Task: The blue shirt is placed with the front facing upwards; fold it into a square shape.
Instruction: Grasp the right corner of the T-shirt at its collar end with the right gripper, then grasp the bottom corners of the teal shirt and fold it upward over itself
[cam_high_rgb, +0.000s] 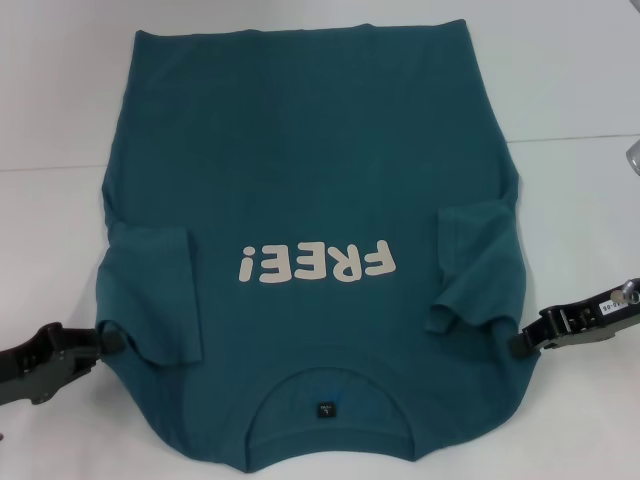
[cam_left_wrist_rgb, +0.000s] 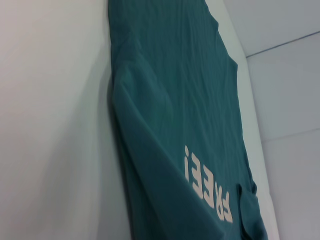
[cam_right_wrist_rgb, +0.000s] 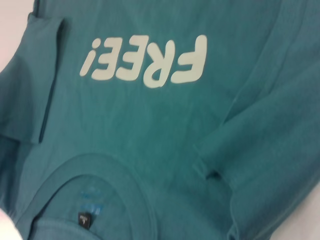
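Observation:
The blue shirt (cam_high_rgb: 300, 170) lies flat on the white table, front up, with its collar and small dark tag (cam_high_rgb: 325, 409) towards me. The white "FREE!" lettering (cam_high_rgb: 315, 262) reads upside down. Both short sleeves are folded inward onto the body, one on the left (cam_high_rgb: 150, 290) and one on the right (cam_high_rgb: 480, 260). My left gripper (cam_high_rgb: 112, 341) sits low at the shirt's left edge by the shoulder. My right gripper (cam_high_rgb: 520, 344) sits at the right edge by the other shoulder. The shirt also shows in the left wrist view (cam_left_wrist_rgb: 170, 100) and the right wrist view (cam_right_wrist_rgb: 150, 125).
The white table (cam_high_rgb: 50, 100) extends on both sides of the shirt. A seam line (cam_high_rgb: 580, 137) crosses it at the right. A small grey object (cam_high_rgb: 633, 155) shows at the right edge of the head view.

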